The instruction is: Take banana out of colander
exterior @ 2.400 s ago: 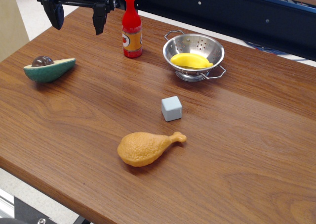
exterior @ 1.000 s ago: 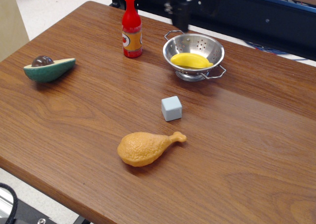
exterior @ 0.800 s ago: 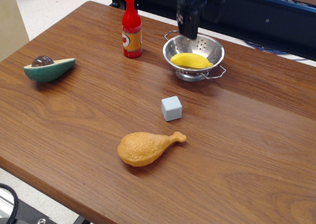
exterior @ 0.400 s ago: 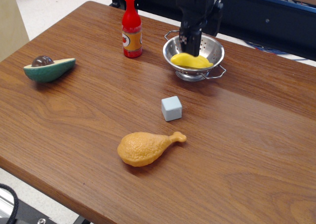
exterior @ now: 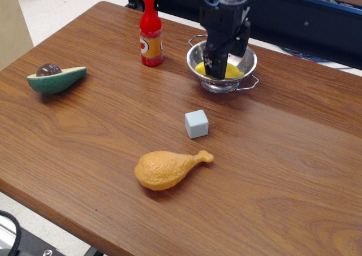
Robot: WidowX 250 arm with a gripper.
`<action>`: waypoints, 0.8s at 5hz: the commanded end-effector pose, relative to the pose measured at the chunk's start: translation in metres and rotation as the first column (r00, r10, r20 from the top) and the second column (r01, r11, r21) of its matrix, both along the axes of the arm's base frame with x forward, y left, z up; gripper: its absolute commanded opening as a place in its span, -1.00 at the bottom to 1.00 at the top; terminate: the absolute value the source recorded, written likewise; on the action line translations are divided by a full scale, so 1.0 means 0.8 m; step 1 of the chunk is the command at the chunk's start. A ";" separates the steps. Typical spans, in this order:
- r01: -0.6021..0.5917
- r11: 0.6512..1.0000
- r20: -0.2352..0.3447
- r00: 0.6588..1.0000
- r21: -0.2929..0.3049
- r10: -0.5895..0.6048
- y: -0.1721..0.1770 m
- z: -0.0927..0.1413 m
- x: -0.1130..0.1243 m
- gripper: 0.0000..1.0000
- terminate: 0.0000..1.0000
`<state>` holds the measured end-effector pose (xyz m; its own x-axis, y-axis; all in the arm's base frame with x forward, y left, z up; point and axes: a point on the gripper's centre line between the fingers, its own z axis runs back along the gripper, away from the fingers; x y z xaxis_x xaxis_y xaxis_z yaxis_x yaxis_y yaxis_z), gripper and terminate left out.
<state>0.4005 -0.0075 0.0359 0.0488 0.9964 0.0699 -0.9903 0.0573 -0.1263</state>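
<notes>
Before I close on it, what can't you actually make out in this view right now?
- Gripper fingertips: down inside the colander; open, but hard to make out.
- Banana: its middle is hidden behind the gripper, so contact is uncertain.
- Arm: cut off by the top edge.
- Bottle label: too small to read.

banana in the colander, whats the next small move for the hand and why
Probably close on the banana and lift. The hand is already down inside the colander, its fingers covering the banana's middle, though they have not closed on it yet.
</notes>
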 end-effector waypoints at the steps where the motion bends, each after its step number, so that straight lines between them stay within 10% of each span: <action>1: -0.012 1.000 0.010 1.000 0.002 0.012 0.014 0.002 0.011 1.00 -1.00; 2: -0.025 1.000 -0.008 1.000 0.001 0.025 0.014 -0.005 0.011 1.00 -1.00; 3: -0.031 0.999 -0.036 0.999 0.023 0.032 0.019 -0.012 0.015 -1.00 -1.00; 4: -0.011 0.999 -0.046 0.999 0.052 0.014 0.022 -0.013 0.018 -1.00 -1.00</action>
<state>0.4060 -0.0008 0.0158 0.0349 0.9930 0.1125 -0.9974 0.0416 -0.0582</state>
